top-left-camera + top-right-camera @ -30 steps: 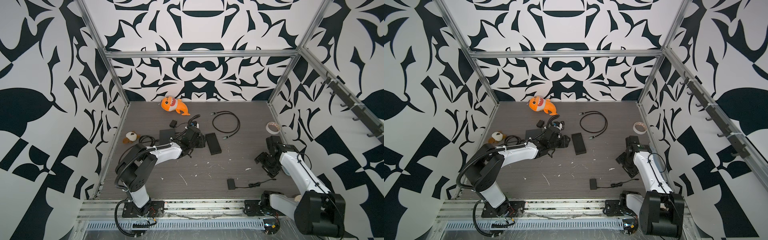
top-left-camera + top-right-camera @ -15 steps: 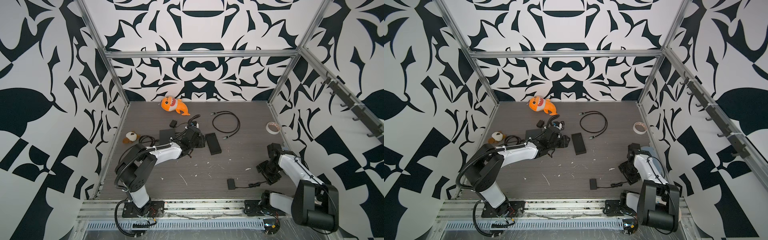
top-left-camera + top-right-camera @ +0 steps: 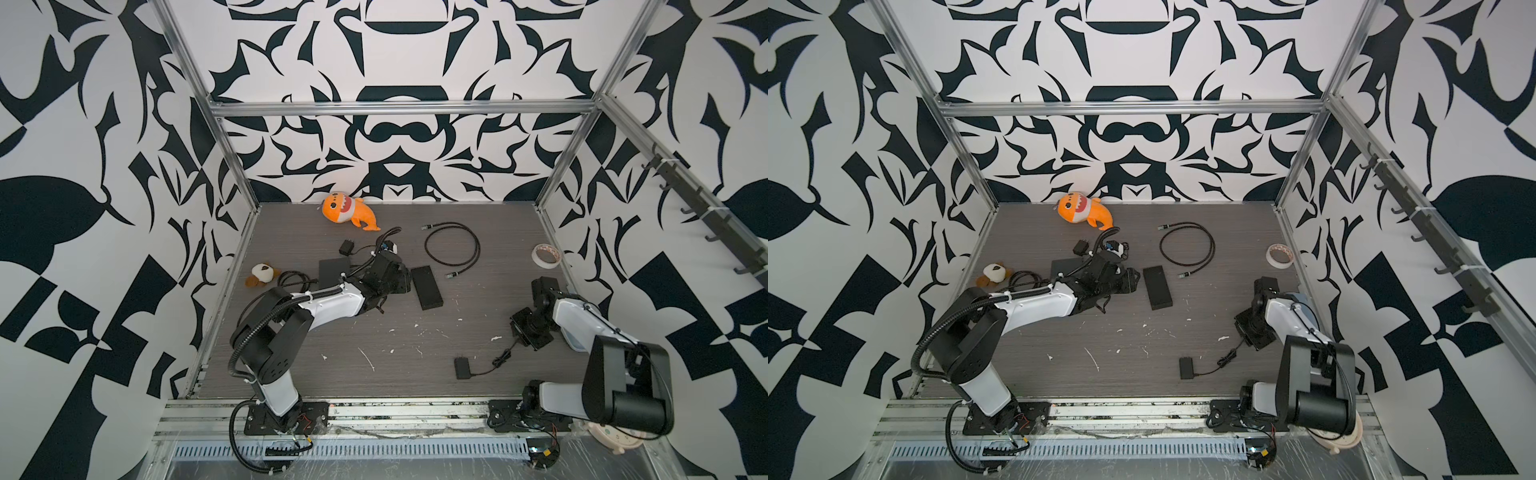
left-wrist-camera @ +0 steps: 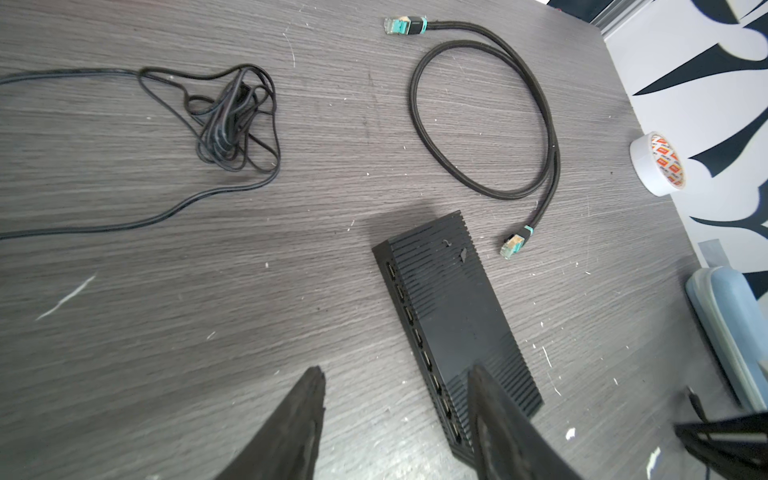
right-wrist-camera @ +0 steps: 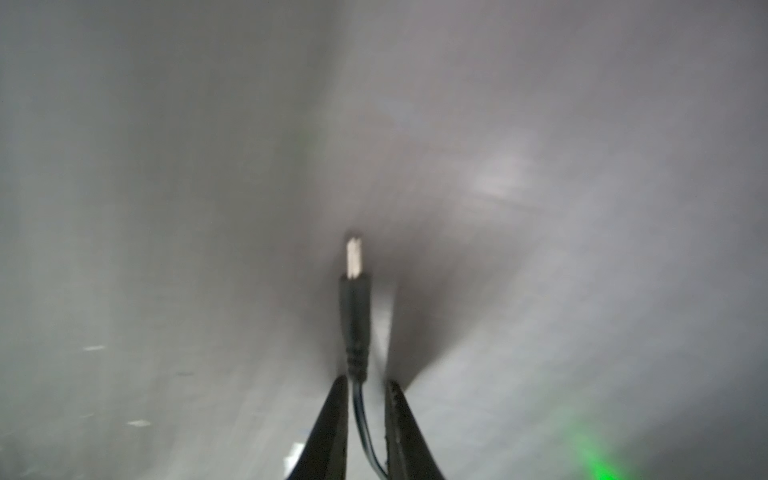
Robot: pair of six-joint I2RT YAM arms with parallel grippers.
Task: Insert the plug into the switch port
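Two grippers low over the table (image 4: 174, 299). My right gripper (image 5: 365, 380) has fingers close either side of the cable (image 5: 360, 415), just behind the barrel plug (image 5: 354, 291); pinched or not, I cannot tell. My left gripper (image 4: 395, 369) is spread open, empty, at one end of the network switch (image 4: 457, 316), well apart from that plug.

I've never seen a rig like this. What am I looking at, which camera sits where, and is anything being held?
Two robot arms with pincer grippers work over a grey table. Both top views look down from above; each wrist view rides on an arm. The left gripper, open, hovers by the black switch. The right gripper straddles the cord just behind the plug; whether it pinches yet is unclear. Also lying there: a network cable, a tape roll, an orange plush.
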